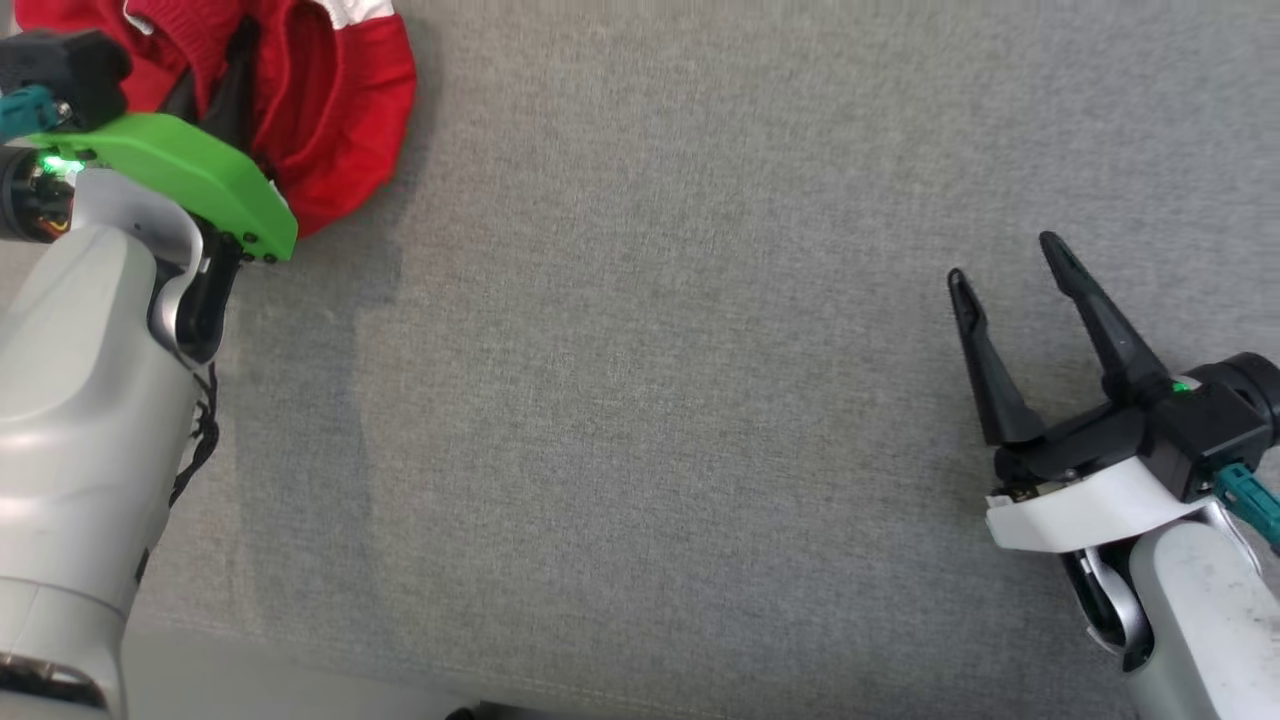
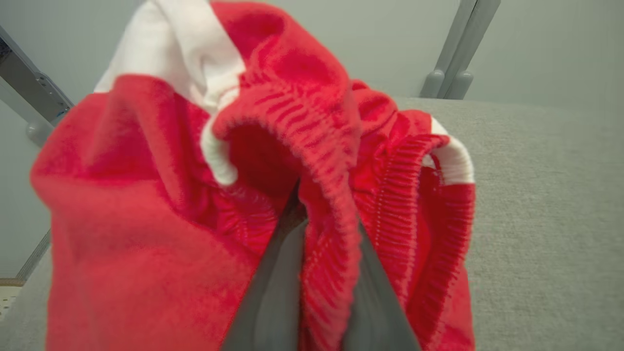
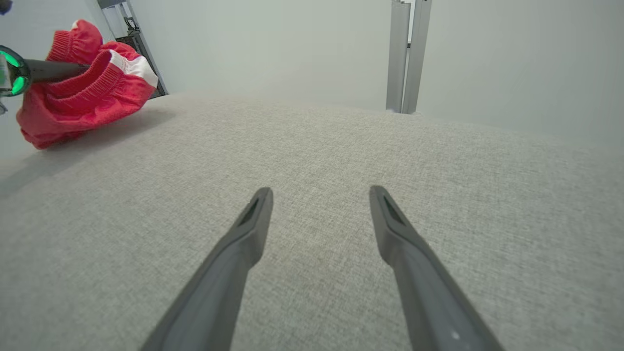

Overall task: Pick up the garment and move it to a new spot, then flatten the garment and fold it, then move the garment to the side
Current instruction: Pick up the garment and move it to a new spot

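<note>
Nearest the robot, at lower right, the right pincer (image 1: 1002,257) hangs released, jaws spread above bare grey counter (image 1: 650,400). Farther off, at the counter's far left corner, the left pincer (image 2: 324,229) is clenched on the ribbed waistband of the red-and-white garment (image 2: 146,219), bunched in a heap there. It looks light, soft and floppy; the thick elastic band seems the surest hold.

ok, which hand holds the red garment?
The left hand, shut on the ribbed hem of the red-and-white knit garment; the right hand hangs open, apart from it.
</note>
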Tool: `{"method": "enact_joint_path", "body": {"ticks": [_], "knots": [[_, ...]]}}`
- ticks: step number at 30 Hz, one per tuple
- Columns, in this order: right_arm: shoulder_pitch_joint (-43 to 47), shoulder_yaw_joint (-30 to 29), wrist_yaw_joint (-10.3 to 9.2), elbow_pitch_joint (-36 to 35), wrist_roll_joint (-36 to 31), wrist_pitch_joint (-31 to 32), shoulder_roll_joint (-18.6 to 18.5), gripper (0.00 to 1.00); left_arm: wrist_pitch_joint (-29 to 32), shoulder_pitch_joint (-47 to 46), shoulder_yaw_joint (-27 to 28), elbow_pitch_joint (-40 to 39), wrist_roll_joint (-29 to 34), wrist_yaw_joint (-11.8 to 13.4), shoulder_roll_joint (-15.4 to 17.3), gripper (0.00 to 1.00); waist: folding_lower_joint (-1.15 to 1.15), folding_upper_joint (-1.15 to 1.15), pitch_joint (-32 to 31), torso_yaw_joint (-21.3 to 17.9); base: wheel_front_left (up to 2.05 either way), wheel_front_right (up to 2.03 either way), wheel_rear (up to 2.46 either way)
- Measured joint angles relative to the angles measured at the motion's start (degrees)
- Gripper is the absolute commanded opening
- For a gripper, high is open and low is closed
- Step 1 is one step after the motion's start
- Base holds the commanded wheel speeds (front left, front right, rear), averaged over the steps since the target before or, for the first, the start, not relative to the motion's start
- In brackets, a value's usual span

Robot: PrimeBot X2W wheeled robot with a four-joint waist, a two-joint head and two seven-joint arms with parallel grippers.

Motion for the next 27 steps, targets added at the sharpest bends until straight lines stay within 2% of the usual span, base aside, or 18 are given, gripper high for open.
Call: {"method": "enact_joint_path", "body": {"ticks": [6,8,11,20,27], "knots": [[0.8,0.3,0.00,0.9,0.8,0.0,2.5,1.00,-1.7,3.8,-2.2,-8.4,-3.2,0.0,3.7,0.00,0.00,0.00,-6.4,-1.6,0.00,0.00,0.00],[1.4,0.1,0.00,1.1,0.9,0.0,3.8,1.00,-2.6,5.3,-3.3,-13.6,-2.5,0.0,6.5,0.00,0.00,0.00,-10.0,-2.9,0.00,0.00,0.00],[2.1,-0.4,0.00,1.0,1.3,0.0,4.7,1.00,-3.2,6.3,-2.9,-18.6,-1.9,0.7,8.5,0.00,-0.01,0.00,-13.1,-4.6,0.00,0.00,0.00],[3.3,-1.2,0.00,0.7,1.5,0.0,6.5,1.00,1.4,10.4,-2.7,-34.9,-3.4,5.2,9.9,0.00,-0.01,0.00,-18.8,-13.3,0.00,0.00,0.00],[3.5,-1.6,0.00,0.1,1.8,0.0,7.3,1.00,5.3,13.4,-6.6,-42.0,-2.9,8.6,7.7,0.00,-0.01,0.00,-21.0,-20.7,0.00,0.00,0.00]]}}
